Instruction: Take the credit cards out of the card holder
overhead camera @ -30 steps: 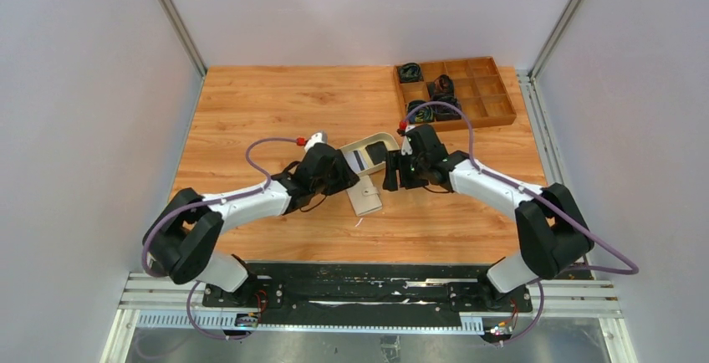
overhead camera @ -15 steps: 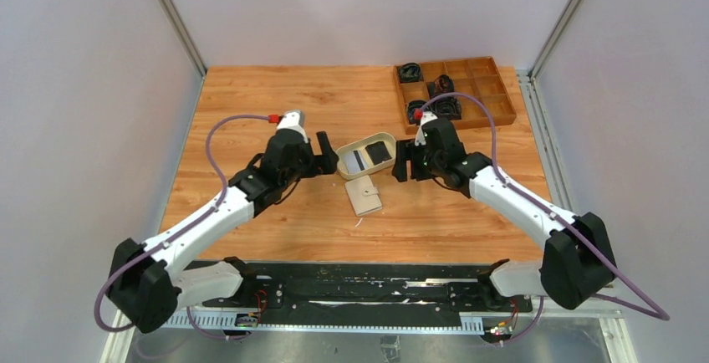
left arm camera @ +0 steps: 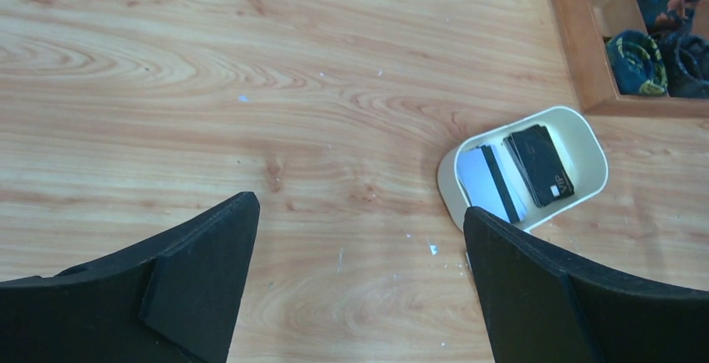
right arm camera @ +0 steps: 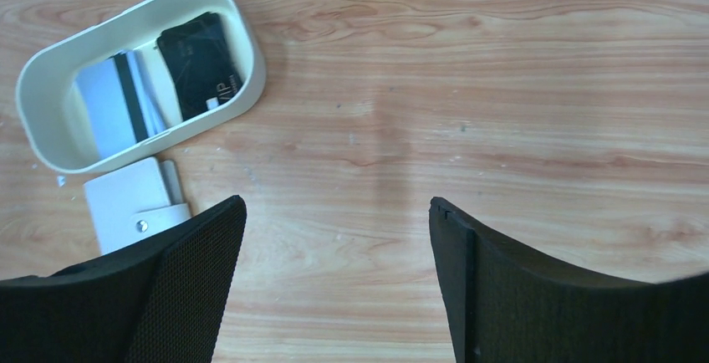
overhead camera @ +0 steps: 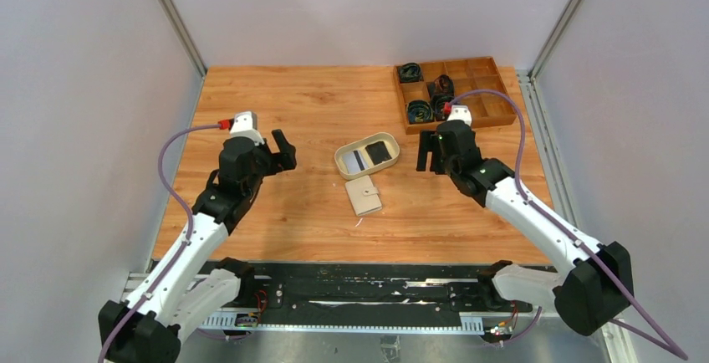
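Observation:
The cream card holder (overhead camera: 364, 196) lies folded shut on the table, just in front of the oval beige tray (overhead camera: 339, 162); its snap tab shows in the right wrist view (right arm camera: 130, 206). Two small stacks of credit cards rest in the tray: black ones (overhead camera: 379, 152) and light ones with a dark stripe (overhead camera: 357, 161), also visible in both wrist views (left arm camera: 542, 165) (right arm camera: 121, 112). My left gripper (overhead camera: 283, 152) hangs open well left of the tray, nothing between its fingers (left arm camera: 359, 204). My right gripper (overhead camera: 429, 158) stands open to the right of the tray, also empty (right arm camera: 334, 202).
A brown wooden compartment box (overhead camera: 493, 99) with dark coiled items sits at the back right, close behind the right gripper. Its wall shows at the top right of the left wrist view (left arm camera: 568, 45). Grey walls enclose the table on three sides.
Both arms have drawn back from the card holder and tray, the left one leftward, the right one rightward. Both grippers opened wider. The holder lies untouched on the table.

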